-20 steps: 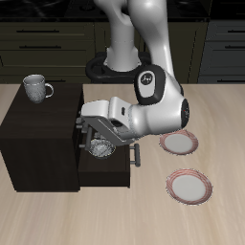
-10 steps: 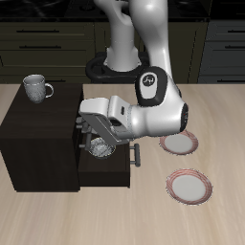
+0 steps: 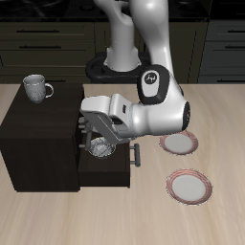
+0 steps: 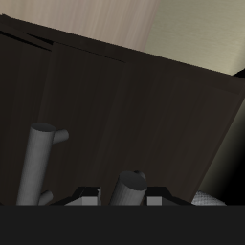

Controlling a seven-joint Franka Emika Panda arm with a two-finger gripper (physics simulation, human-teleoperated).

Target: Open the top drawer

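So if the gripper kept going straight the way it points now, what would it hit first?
Most likely the top drawer: the wrist view looks straight onto a dark panel, with the grey handle between the gripper's fingers. Depth is unclear.

dark top drawer (image 4: 124, 105) front, grey handle (image 4: 40, 163)

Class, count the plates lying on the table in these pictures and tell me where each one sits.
2. One plate lies beside the robot arm's white forearm; the other plate lies nearer the table's front edge. The arm may hide more.
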